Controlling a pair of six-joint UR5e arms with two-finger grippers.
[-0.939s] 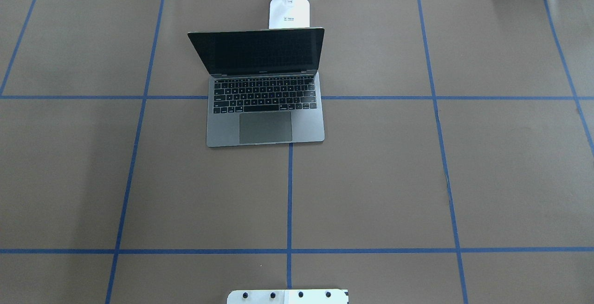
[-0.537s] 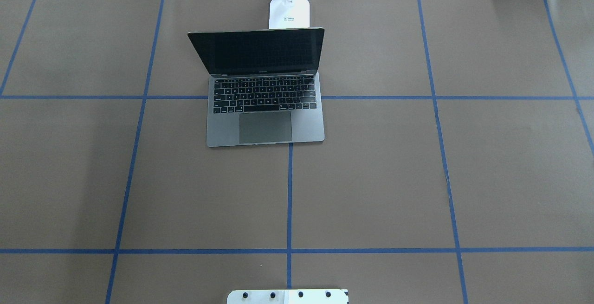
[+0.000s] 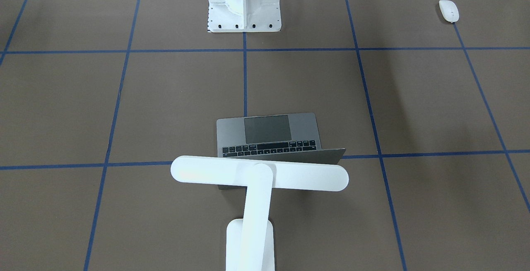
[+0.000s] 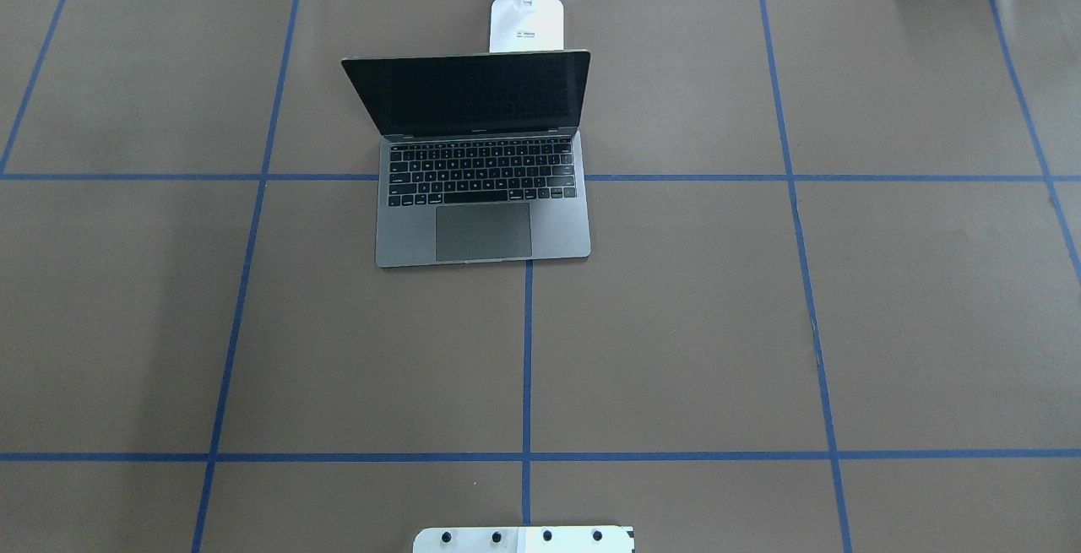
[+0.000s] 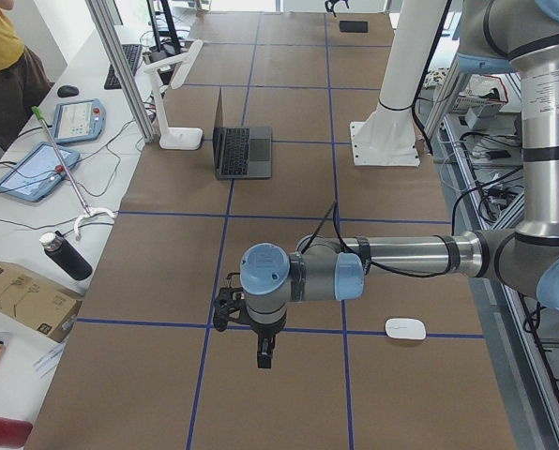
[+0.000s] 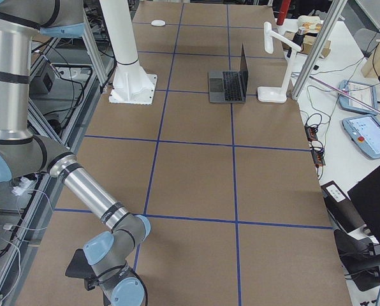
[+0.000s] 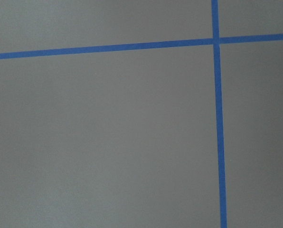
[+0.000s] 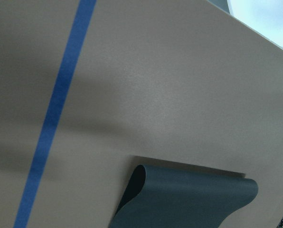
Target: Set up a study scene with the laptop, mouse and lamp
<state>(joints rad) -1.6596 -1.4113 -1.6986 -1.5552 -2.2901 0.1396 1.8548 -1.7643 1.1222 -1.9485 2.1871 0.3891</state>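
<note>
The laptop (image 4: 483, 198) stands open at the table's far middle, its dark screen facing the robot. Right behind it stands the lamp (image 3: 259, 173), its bar head over the laptop's lid and its base (image 4: 526, 23) at the far edge. The mouse (image 3: 449, 10) lies alone on the robot's left side near the robot's edge. My left gripper (image 5: 264, 353) hangs over bare table, apart from the mouse (image 5: 405, 328); I cannot tell whether it is open or shut. My right gripper (image 6: 81, 266) is low at the table's right end, its state unclear.
The white ribbed pedestal (image 3: 244, 2) is bolted at the robot's side of the table. Blue tape lines grid the brown table cover (image 4: 676, 325). A bench with tablets (image 5: 36, 171), a bottle (image 5: 66, 255) and a box lies beyond the far edge; a person (image 5: 3, 56) stands there.
</note>
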